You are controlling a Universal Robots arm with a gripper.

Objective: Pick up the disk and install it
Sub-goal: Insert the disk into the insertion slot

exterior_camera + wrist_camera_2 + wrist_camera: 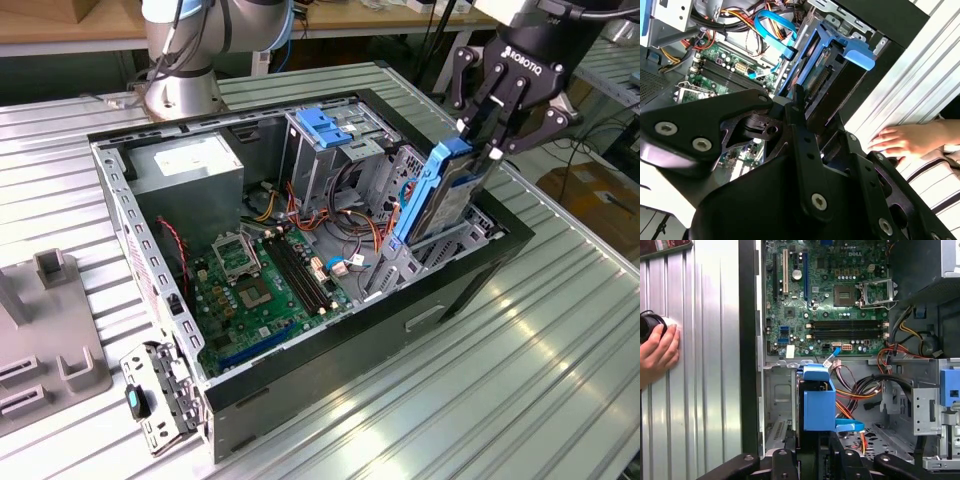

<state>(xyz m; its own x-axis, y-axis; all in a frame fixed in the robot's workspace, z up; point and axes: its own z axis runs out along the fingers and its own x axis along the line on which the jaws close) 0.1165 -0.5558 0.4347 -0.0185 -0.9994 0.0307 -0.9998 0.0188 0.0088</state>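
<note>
The disk is a grey drive in a bright blue frame. It stands on edge, slightly tilted, in the open computer case at the exterior view's right. Its lower end sits down among the metal bay walls there. My gripper is over its upper end, shut on the disk. In the first wrist view the blue frame shows end-on just beyond my fingers. The second wrist view shows the disk past one black finger.
Inside the case lie the motherboard, a grey power supply box, a drive cage with another blue bracket and loose cables. A person's hand rests on the ribbed table beside the case. A grey fixture stands at the left.
</note>
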